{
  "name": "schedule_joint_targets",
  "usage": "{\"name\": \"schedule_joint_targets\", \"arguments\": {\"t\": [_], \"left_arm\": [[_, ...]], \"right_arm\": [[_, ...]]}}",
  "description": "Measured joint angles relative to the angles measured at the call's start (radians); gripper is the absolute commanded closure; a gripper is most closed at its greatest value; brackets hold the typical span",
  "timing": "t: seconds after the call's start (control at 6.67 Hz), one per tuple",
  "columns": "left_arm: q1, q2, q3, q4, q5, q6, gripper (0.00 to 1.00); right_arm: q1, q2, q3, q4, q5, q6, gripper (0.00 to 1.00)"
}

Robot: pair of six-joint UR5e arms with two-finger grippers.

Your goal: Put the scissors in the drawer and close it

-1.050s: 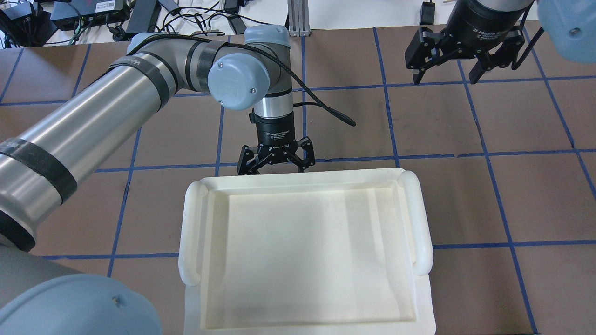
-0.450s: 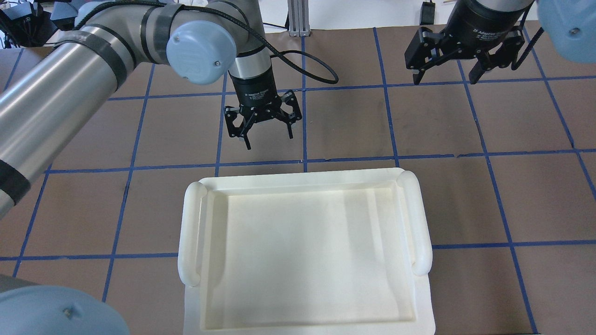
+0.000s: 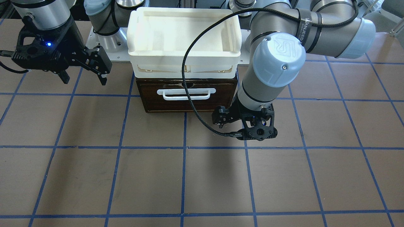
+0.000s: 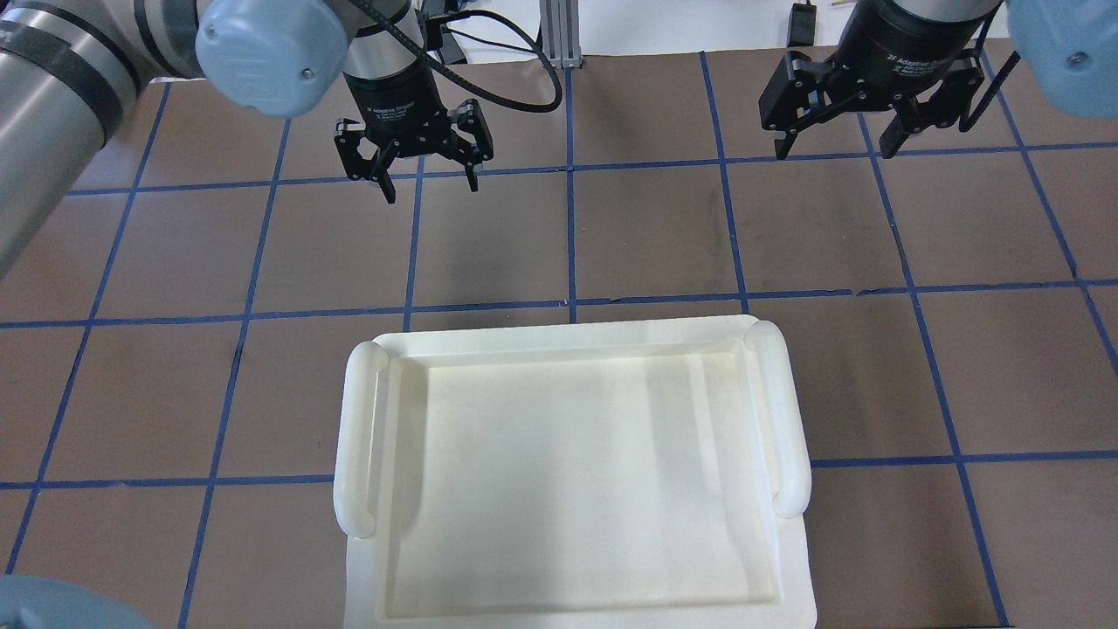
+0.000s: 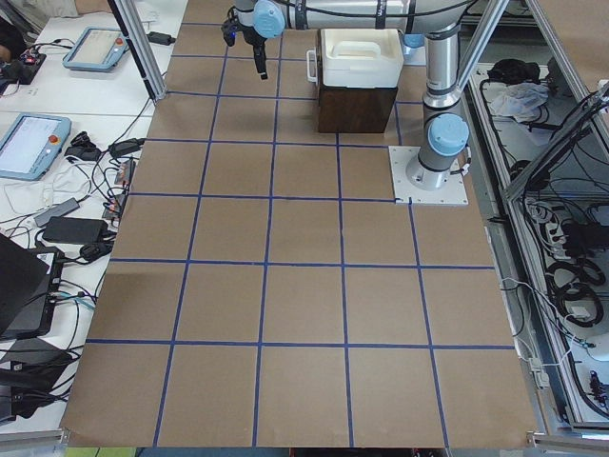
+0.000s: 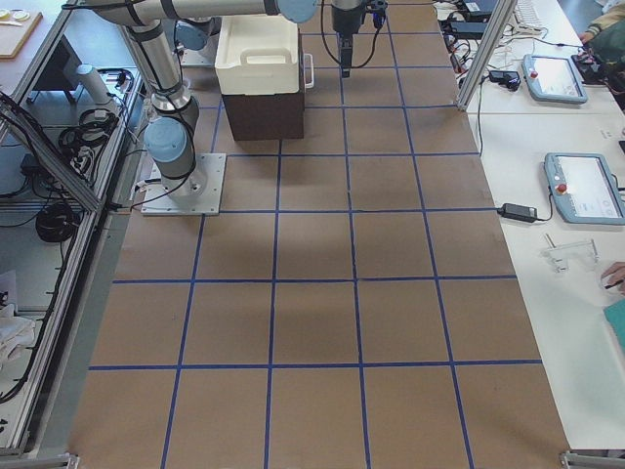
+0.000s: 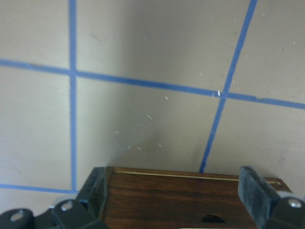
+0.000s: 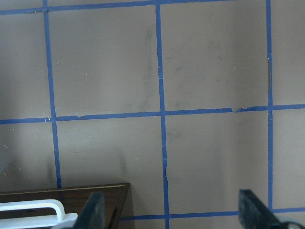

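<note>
Left pincer [image 4: 431,190], wide and empty, hangs just outboard of the shut-looking drawer [image 3: 170,105] front, nearer than the wide right pincer [image 4: 836,150]; scissors in no view.

drawer [image 3: 151,102]: dark varnished wood, slight sheen | handle [image 3: 202,91] on drawer front: smooth white plastic | tray [image 3: 157,54] atop drawer: matt off-white plastic | table [image 3: 151,176] around drawer: matt brown sheet, faintly scuffed, blue tape lines
</note>
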Motion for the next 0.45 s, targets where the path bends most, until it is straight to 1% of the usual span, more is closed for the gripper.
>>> {"name": "schedule_joint_targets", "arguments": {"t": [0.15, 0.45], "left_arm": [[0.033, 0.041, 0.001, -0.007, 0.013, 0.050, 0.00], [0.136, 0.112, -0.001, -0.037, 0.018, 0.199, 0.00]], "right_arm": [[0.000, 0.000, 0.000, 0.000, 0.000, 0.000, 0.00], [0.000, 0.000, 0.000, 0.000, 0.000, 0.000, 0.00]]}}
